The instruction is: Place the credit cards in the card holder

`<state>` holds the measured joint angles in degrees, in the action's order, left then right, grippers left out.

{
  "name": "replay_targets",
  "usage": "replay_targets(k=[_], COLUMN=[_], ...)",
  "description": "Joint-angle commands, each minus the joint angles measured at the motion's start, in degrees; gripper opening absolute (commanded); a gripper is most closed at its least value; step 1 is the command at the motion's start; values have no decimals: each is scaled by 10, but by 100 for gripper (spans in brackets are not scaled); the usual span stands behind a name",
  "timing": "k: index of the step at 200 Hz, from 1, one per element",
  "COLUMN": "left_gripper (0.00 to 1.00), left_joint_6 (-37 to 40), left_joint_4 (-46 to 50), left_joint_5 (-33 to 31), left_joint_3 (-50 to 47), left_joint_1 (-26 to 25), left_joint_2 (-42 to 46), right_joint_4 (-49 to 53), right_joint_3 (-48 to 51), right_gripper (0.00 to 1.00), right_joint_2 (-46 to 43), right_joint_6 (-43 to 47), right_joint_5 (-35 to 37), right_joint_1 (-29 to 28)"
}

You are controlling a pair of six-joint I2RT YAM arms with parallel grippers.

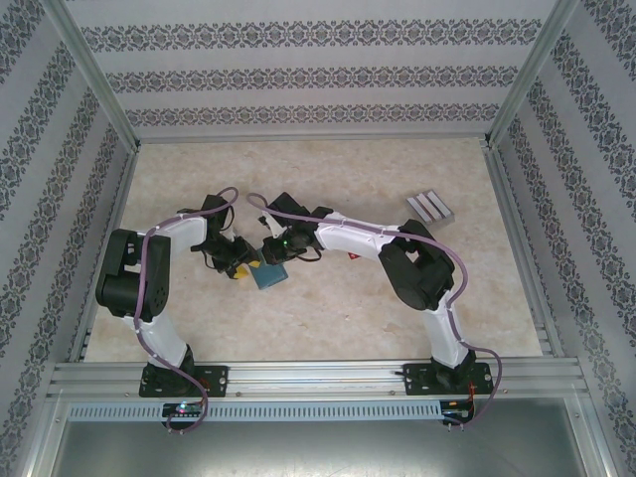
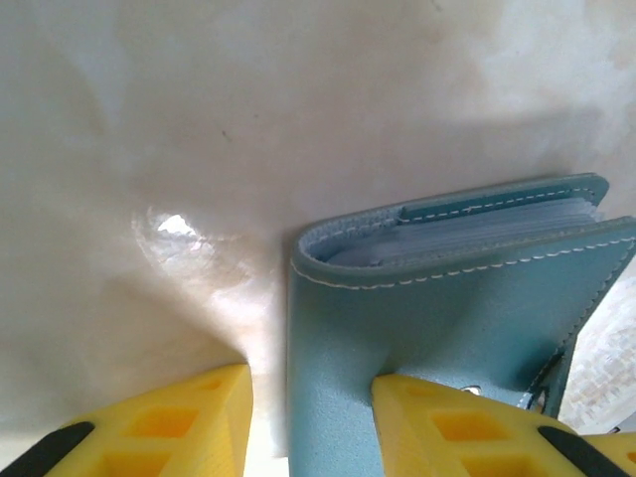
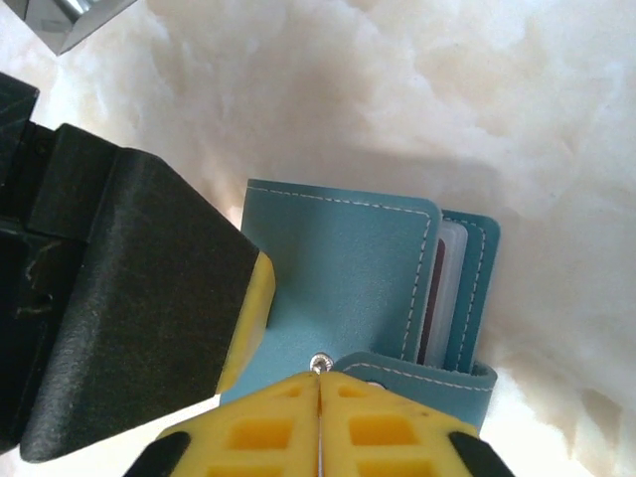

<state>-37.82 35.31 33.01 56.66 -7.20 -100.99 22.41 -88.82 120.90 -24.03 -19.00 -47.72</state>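
Around small teal-blue stitched leather folding card holder (image 3: 338, 278) lying on pale marbled table (image 2: 149, 119): left gripper (image 2: 310, 388) spread, one yellow finger beside its spine, right gripper (image 3: 318, 383) pressed together at its snap tab (image 3: 417, 383), dark red plastic credit card (image 3: 433, 298) between its covers.

The top external view looks steeply down from above and behind the arm bases (image 1: 184, 379) at the bottom of its frame, taking in the whole counter (image 1: 397, 318). Both wrist views sit very close over the card holder (image 2: 427, 328), facing down from opposite sides. It lies just left of centre in the overhead frame.
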Motion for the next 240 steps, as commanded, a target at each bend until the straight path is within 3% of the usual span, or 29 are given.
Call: replay_targets(k=[1,12,25,47,68,106,159,194,203,216,240], left_gripper=[37,37,37,37,36,36,35,35,34,34,34], left_joint_6=[-2,-2,-2,-1,-1,-1,0,1,1,1,1], left_joint_4=[-25,-25,-25,-24,-24,-26,-24,-24,-24,-24,-24], left_joint_5=[-63,-63,-63,-63,-63,-62,-63,-63,-63,-63,-63], left_joint_3=[-16,-17,-17,-18,-17,-19,-20,-20,-20,-20,-19], left_joint_1=[-3,-3,-3,-2,-3,-3,-3,-2,-3,-3,-2], left_joint_2=[-42,-42,-42,-42,-42,-42,-41,-41,-41,-41,-43], right_joint_4=[-2,-1,6,16,32,48,46,53,58,65,62], right_joint_3=[7,8,7,5,-6,-16,-15,-14,-14,-16,-12], right_gripper=[7,8,21,30,33,31,14,3,7,24,34], right_joint_2=[-9,-9,-13,-20,-13,3,-6,-23,-26,-28,-31], right_joint_6=[1,2,8,22,29,32,30,37,40,44,48], right_joint_5=[-8,-5,5,35,54,87,101,149,163,175,171], right_joint_1=[4,4,0,-7,-11,-16,-17,-18,-18,-18,-21])
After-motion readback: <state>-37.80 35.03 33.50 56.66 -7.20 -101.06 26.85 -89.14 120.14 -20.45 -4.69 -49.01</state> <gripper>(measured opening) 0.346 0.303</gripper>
